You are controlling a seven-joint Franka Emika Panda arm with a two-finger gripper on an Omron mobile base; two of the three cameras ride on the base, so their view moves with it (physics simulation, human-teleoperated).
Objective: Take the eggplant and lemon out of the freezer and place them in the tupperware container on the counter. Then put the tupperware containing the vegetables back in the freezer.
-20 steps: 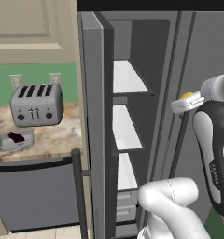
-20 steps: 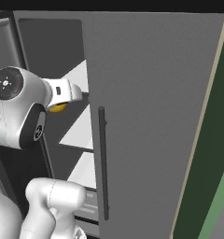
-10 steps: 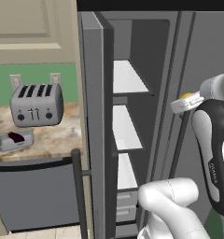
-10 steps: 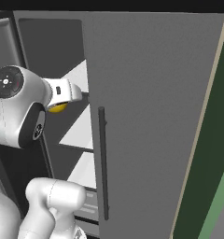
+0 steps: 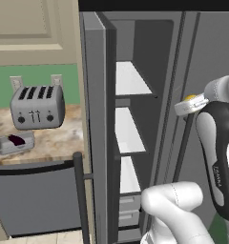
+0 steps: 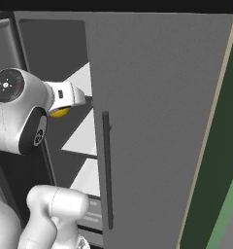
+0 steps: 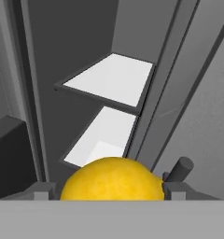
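Grey freezer (image 5: 135,71) walls and white shelves take up the middle of the left base view, with the open freezer door (image 5: 98,133) standing edge-on just left of them. At the right of that view the gripper (image 5: 190,104) sits in front of the compartment with the lemon (image 5: 190,97) showing as a yellow sliver at its tip. In the hand view the lemon (image 7: 113,179) bulges low in the frame between the two dark finger tips, so the jaws stand wide around it and look to be holding it.

Against the pictures from a second ago, almost nothing has shifted: arm, lemon and door sit in the same places. The lemon seems to be out of the freezer and paused in the hand.

At the left of the left base view the counter (image 5: 54,138) carries a silver toaster (image 5: 37,107). Just below it lies the tupperware container (image 5: 14,143), with the eggplant (image 5: 16,139) already dark inside it. So the lemon is probably the last item to go in.

The door edge stands between the gripper and the counter, so the arm will likely need to pull back around it. In the right base view the wider door (image 6: 157,121) and its long handle (image 6: 107,170) crowd the gripper's (image 6: 65,104) other side, leaving little room there.
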